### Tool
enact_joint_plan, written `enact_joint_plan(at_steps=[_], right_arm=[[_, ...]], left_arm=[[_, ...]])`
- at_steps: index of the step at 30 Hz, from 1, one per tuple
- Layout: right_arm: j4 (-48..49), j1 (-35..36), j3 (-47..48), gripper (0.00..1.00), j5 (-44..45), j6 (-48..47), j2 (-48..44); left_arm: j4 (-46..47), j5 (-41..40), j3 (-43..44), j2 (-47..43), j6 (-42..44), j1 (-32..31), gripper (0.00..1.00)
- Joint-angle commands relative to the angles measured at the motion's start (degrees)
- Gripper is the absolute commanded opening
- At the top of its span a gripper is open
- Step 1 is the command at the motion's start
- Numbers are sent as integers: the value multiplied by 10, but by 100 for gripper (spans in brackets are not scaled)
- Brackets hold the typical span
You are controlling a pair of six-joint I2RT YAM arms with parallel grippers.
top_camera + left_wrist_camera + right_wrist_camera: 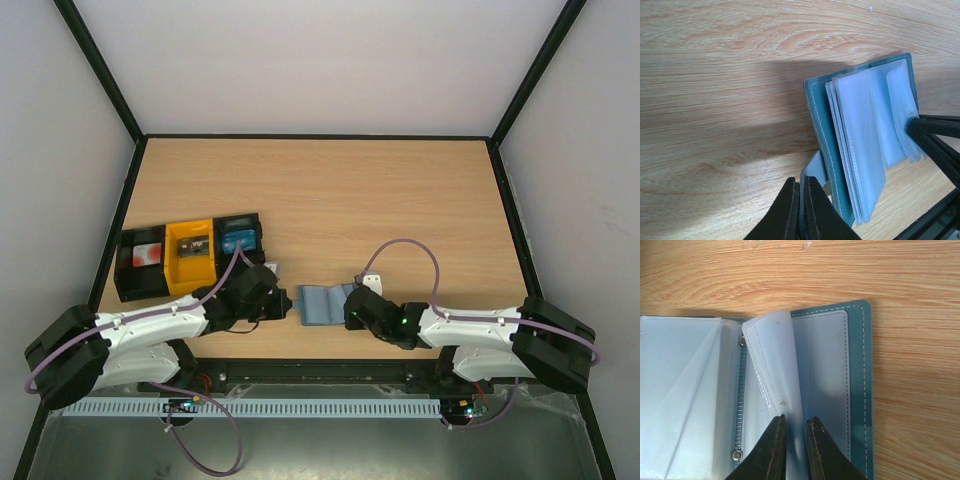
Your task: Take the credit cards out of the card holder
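Note:
The teal-blue card holder (322,305) lies open on the table between my two grippers. My left gripper (801,182) is shut on its pale blue-grey tab (816,167) at the left edge. Clear plastic sleeves (865,145) fan up from the cover. My right gripper (795,423) is closed on one raised clear sleeve (775,365) near the metal spine (741,405); the right flap (859,390) lies flat beside it. In the left wrist view the right gripper's black fingers (935,137) reach in from the right. No credit cards show; the sleeves look pale and blank.
A row of box trays stands at the left: black (140,262), yellow (190,255) and black with blue contents (240,238). The table's near edge (320,358) runs just in front of the holder. Black frame rails border the wooden table.

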Motion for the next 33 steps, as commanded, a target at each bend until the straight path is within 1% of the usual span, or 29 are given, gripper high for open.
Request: enact_joint_plan(at_steps=[1, 4, 6, 8, 11, 12, 14, 16, 18, 21, 25, 27, 33], right_arm=[[-21, 1, -12, 6, 6, 8, -6], [12, 1, -26, 2, -21, 13, -5], [33, 1, -39, 2, -35, 24, -8], [47, 1, -46, 2, -45, 31, -14], [58, 1, -55, 2, -48, 40, -25], [63, 2, -59, 2, -50, 45, -29], [75, 1, -65, 2, -56, 52, -35], [87, 1, -69, 2, -65, 58, -37], [95, 1, -69, 2, -73, 62, -38], [103, 1, -72, 2, -81, 67, -42], [109, 1, -81, 2, -79, 73, -48], [113, 2, -85, 2, -79, 75, -49], [115, 1, -86, 2, -78, 73, -43]], left_arm=[[-22, 2, -4, -11, 14, 4, 3], [-30, 2, -4, -14, 11, 4, 4], [-43, -4, -3, -22, 1, 4, 10], [-59, -18, 1, -34, -11, 4, 17], [-76, -34, 11, -61, -22, 4, 35], [-76, -35, 17, -69, -20, 4, 38], [-55, -15, 26, -79, -8, 4, 44], [-24, 5, 30, -79, -5, 4, 52], [9, 32, 34, -65, -3, 4, 58], [48, 48, 37, -25, -3, 3, 66], [111, 70, 29, 23, -7, 1, 73], [134, 79, 31, 48, -5, 1, 74], [137, 64, 39, 89, 2, 2, 78]])
